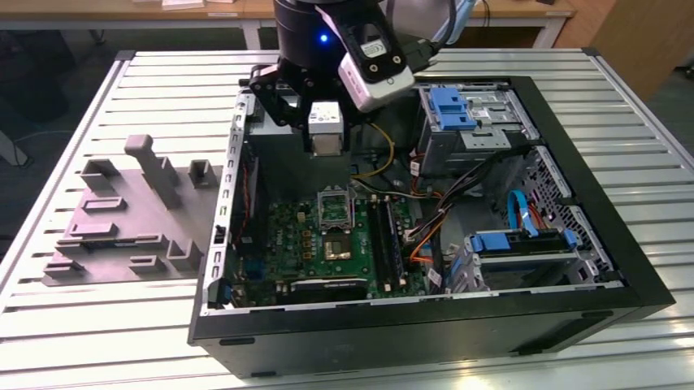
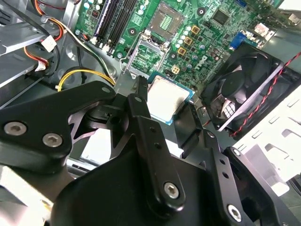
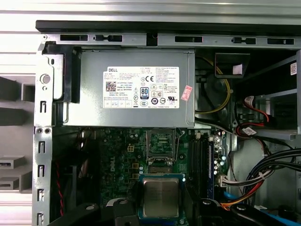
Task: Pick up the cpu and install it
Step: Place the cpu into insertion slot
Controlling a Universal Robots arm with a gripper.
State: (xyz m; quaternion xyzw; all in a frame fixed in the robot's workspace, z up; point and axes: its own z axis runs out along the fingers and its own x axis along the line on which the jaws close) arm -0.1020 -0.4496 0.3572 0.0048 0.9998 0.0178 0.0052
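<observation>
The cpu, a small square chip with a pale silvery top, sits between the black fingers of my gripper, which is shut on it. In the second wrist view the cpu hangs above the green motherboard, short of the open metal-framed socket. In the exterior view my gripper hovers inside the open computer case, above its far end, with the socket lower down on the board.
A grey power supply fills the case's end. A black fan, orange and yellow cables and blue drive bays crowd the case. A grey plastic fixture lies on the slatted table at the exterior view's left.
</observation>
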